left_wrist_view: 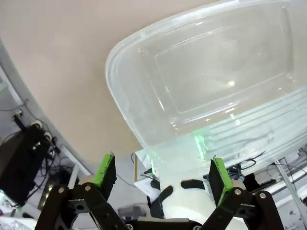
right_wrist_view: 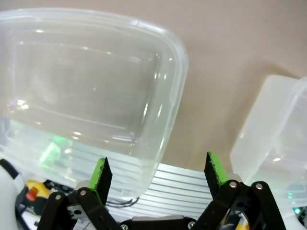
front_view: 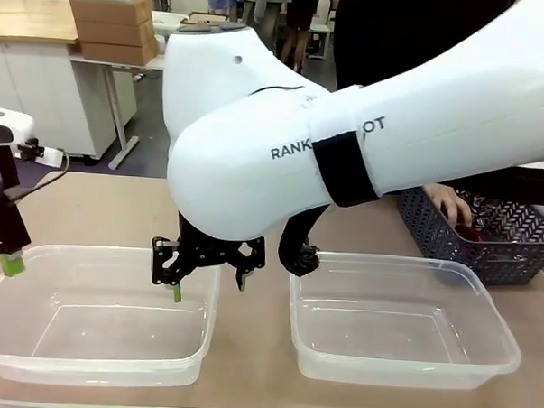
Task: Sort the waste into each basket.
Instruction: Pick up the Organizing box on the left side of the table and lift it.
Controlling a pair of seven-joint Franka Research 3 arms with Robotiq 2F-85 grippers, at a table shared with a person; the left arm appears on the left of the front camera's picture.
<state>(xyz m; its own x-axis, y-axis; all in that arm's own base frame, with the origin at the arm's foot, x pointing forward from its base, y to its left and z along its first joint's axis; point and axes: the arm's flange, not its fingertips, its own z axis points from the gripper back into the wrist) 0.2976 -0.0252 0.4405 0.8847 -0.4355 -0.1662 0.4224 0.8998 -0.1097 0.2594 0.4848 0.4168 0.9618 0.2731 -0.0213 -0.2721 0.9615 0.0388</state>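
so the 2 clear tubs, left tub [front_view: 93, 363] and right tub [front_view: 400, 368], sit side by side on the table [front_view: 257, 348] with nothing in them; my guess is they're parked right in front of the arms so each is an easy drop spot for 1 kind of waste. the right gripper [front_view: 208, 287] reaches across the middle and hangs over the left tub's right rim, fingers spread wide, holding nothing; the left gripper [front_view: 8, 260] is at that tub's left end, also spread and empty; reads as on the move to me. the waste seems to be over in the dark lattice basket [front_view: 513, 260], where a person's hand [front_view: 451, 205] reaches beside something red [front_view: 469, 233]; maybe a can, too small to tell. the front view gives you the basket and hand; the wrist views add the green pads [left_wrist_view: 106, 168] up close, plus the bare strip of table between the 2 tubs.
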